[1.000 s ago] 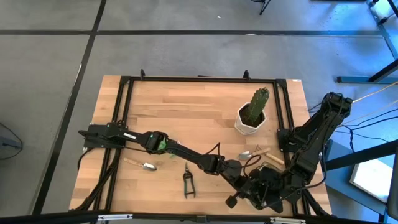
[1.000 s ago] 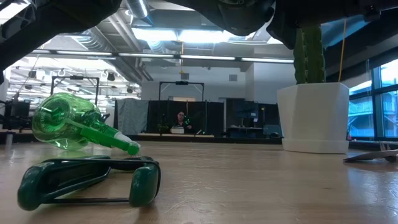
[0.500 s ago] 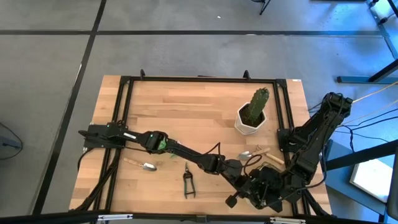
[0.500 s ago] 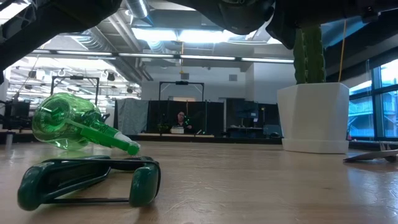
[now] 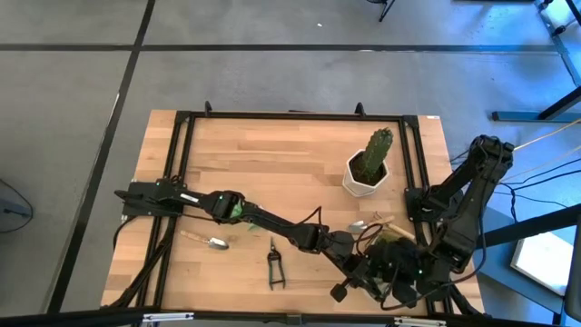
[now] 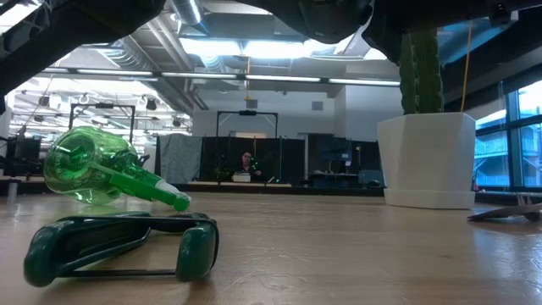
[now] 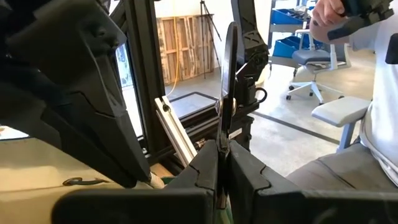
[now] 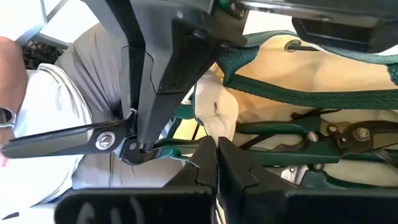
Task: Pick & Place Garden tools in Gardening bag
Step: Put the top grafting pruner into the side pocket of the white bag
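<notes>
at the near edge of the tabletop (image 5: 272,173), toward its right corner, both arms crowd over the gardening bag (image 5: 392,243), whose khaki cloth and dark green trim barely show between them in the high view. the left pincer (image 7: 222,163) has its fingers pressed together on a thin dark blade or strap that stands up between them; what that thing is cannot be told. the right pincer (image 8: 216,163) has its fingers closed together at the bag's edge, just under its pale fabric and green webbing, but whether it grips the cloth cannot be told. in the right wrist view a pair of pruning shears (image 8: 329,134) lies against the bag's side, and a second shears (image 8: 93,140) with a silver blade juts out beyond the other arm.

a little farther in, lone black shears (image 5: 274,264) lie flat on the wood, well left of the bag. one trowel (image 5: 207,241) rests left of them, another trowel (image 5: 368,222) lies just behind the bag. the green spray bottle (image 6: 106,176) lies on its side under the left arm. farther back stands the cactus (image 5: 379,145) in its white pot (image 5: 363,182). a person (image 7: 379,93) in a pale shirt sits beyond the tabletop.
</notes>
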Available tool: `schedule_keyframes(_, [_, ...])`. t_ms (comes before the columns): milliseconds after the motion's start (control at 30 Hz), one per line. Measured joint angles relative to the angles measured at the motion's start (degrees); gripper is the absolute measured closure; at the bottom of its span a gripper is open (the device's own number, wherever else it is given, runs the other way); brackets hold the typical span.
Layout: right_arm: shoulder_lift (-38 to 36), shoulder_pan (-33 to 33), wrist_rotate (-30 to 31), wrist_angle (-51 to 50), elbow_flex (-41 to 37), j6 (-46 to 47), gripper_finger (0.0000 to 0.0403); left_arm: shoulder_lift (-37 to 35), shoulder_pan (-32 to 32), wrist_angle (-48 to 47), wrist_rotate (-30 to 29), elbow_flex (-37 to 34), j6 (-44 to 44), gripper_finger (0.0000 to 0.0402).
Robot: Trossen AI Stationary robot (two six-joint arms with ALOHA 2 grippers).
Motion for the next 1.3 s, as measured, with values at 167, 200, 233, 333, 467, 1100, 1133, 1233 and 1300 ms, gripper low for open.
schedule_keyframes(167, [0.53, 1.10, 0.93, -0.69, 0.04, 1.95, 0.0403, 0.11, 0.17, -0.11, -1.51, -0.09, -0.43, 0.0393])
schedule_keyframes(200, [0.78, 1.37, 0.99, -0.85, 0.04, 2.53, 0.0403, 0.18, 0.17, -0.16, -2.00, -0.12, -0.58, 0.0393])
schedule_keyframes(233, [0.99, 1.66, 1.14, -0.95, 0.04, 3.01, 0.0403, 0.20, 0.15, -0.19, -2.31, -0.15, -0.83, 0.0393])
schedule_keyframes(333, [1.25, 2.65, 1.26, -1.34, 0.09, 4.58, 0.0403, 0.20, 0.11, -0.44, -3.76, -0.39, -2.52, 0.0393])
schedule_keyframes(467, [1.29, 4.07, 3.48, -1.50, 0.09, 5.87, 0.0403, 0.19, 0.11, 0.00, -6.74, -1.85, -4.63, 0.0393])
schedule_keyframes(1100, [1.29, 7.16, 8.19, -2.78, 0.09, 9.88, 0.0403, -0.79, -2.63, -2.99, -21.42, -2.25, -3.13, 0.0393])
schedule_keyframes(1133, [1.29, 7.17, 8.17, -2.76, 0.09, 9.87, 0.0403, -0.79, -2.63, -2.99, -21.60, -2.25, -3.11, 0.0393])
schedule_keyframes(1233, [1.29, 7.17, 6.92, -2.33, 0.09, 9.93, 0.0403, -0.79, -2.76, -2.99, -21.75, -2.25, -3.46, 0.0392])
schedule_keyframes(1300, [1.29, 7.17, 6.19, -2.30, 0.09, 10.28, 0.0403, -0.79, -2.99, -2.97, -21.79, -2.25, -3.54, 0.0387])
